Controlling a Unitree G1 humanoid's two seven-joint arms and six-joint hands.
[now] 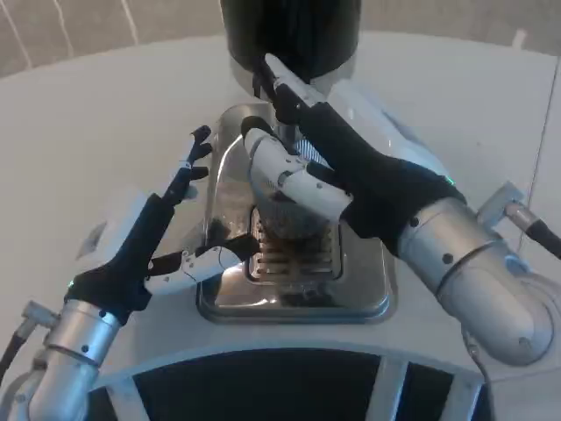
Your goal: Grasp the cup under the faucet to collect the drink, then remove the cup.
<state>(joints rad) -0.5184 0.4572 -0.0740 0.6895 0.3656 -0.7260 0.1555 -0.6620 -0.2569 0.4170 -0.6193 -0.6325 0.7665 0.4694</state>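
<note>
My right hand (337,175) is open above the cup (285,215), fingers spread straight; the cup stands on the drip tray (298,294) below the dark dispenser (289,35). I want it steady and upright under the faucet, no squeezing. The cup looks dim, mostly hidden by fingers. My left hand (162,237) waits spread and empty just beside the tray, over the counter (105,114).

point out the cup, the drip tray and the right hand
cup (285,219): head view, its dark side wall
drip tray (359,294): head view, its bare metal rim
right hand (337,167): head view, its black back
</note>
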